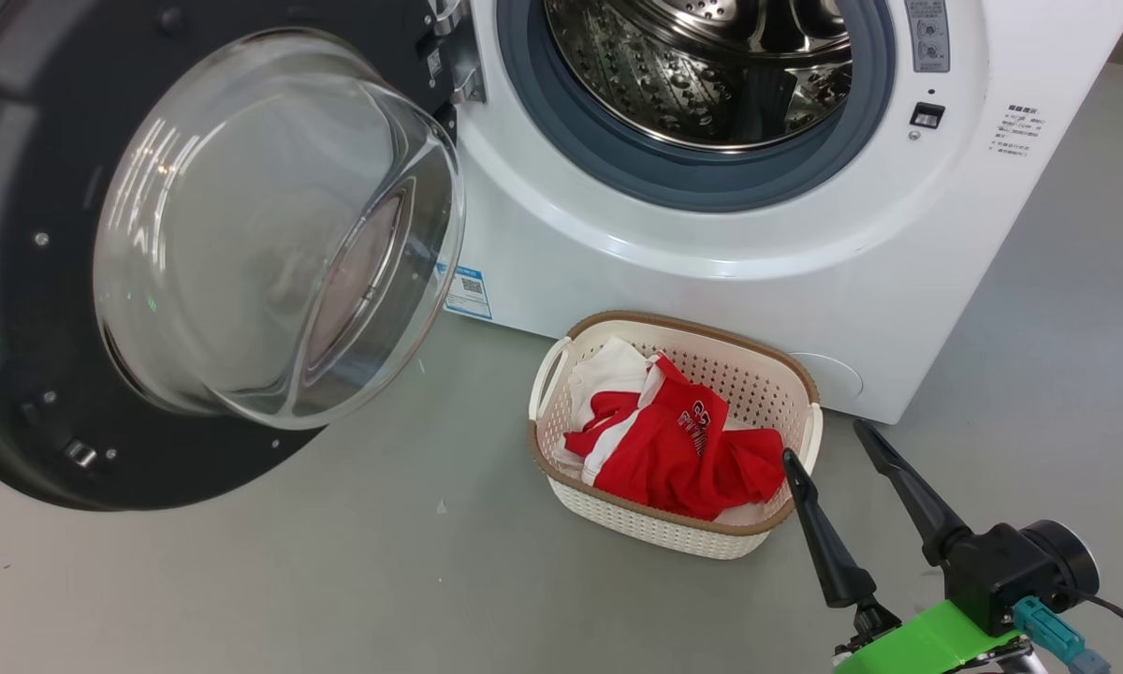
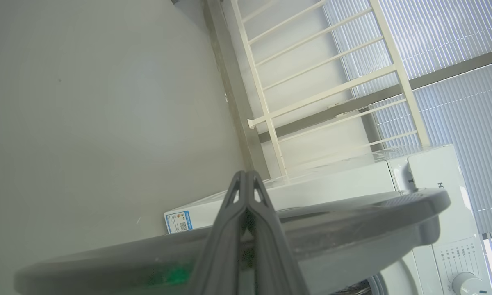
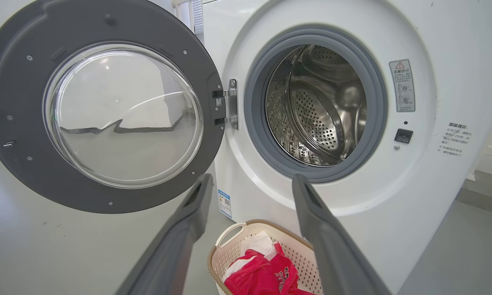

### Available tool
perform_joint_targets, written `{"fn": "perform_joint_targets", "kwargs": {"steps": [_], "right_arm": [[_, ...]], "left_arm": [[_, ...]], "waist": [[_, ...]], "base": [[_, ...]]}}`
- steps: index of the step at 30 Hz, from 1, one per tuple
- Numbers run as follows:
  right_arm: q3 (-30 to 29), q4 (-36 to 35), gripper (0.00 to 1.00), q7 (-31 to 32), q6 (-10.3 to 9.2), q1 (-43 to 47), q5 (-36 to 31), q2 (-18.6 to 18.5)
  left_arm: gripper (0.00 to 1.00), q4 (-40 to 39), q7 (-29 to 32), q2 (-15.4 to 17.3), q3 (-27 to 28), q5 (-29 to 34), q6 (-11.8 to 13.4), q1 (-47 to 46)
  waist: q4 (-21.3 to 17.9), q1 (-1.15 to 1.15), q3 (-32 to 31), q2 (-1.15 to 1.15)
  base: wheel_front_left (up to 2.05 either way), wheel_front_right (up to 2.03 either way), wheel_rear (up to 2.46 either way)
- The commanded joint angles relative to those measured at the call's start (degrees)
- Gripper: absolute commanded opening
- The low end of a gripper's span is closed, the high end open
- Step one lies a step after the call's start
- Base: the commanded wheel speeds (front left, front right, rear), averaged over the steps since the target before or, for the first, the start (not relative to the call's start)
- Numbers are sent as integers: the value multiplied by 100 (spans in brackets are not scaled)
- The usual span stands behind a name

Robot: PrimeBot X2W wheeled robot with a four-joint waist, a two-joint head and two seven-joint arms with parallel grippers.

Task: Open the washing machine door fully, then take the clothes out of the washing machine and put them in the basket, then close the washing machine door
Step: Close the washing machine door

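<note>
The washing machine door stands swung wide to the left, its glass bowl bulging toward me. The washing machine shows its steel drum with no clothes visible inside. The basket sits on the floor before the machine, and the red and white clothes lie in it. My right gripper hovers open and empty at the basket's right end; the right wrist view shows it above the basket, facing the door. My left gripper is shut with nothing between its fingers, beside the door's edge.
Grey floor spreads left of and in front of the basket, under the open door. A blue label marks the machine's lower front corner. Behind the machine stand a cream railing and window blinds.
</note>
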Motion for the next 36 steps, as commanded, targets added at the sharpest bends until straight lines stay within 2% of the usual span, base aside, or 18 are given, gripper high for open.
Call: {"fn": "perform_joint_targets", "kwargs": {"steps": [1, 16, 36], "right_arm": [[151, -146, 100, -59, 28, -221, -2, -20], [113, -85, 100, -156, 28, -284, 16, 4], [124, 58, 100, -286, 28, -315, 116, 19]], "left_arm": [[0, -81, 138, 147, 16, -34, -84, -85], [0, -460, 561, -308, 175, -519, -286, 101], [0, -1810, 1205, -1119, 21, -871, -310, 714]], "waist": [[-1, 0, 7, 0], [114, 0, 108, 0], [352, 0, 133, 0]], "base": [[0, 0, 0], [0, 0, 0], [0, 0, 0]]}}
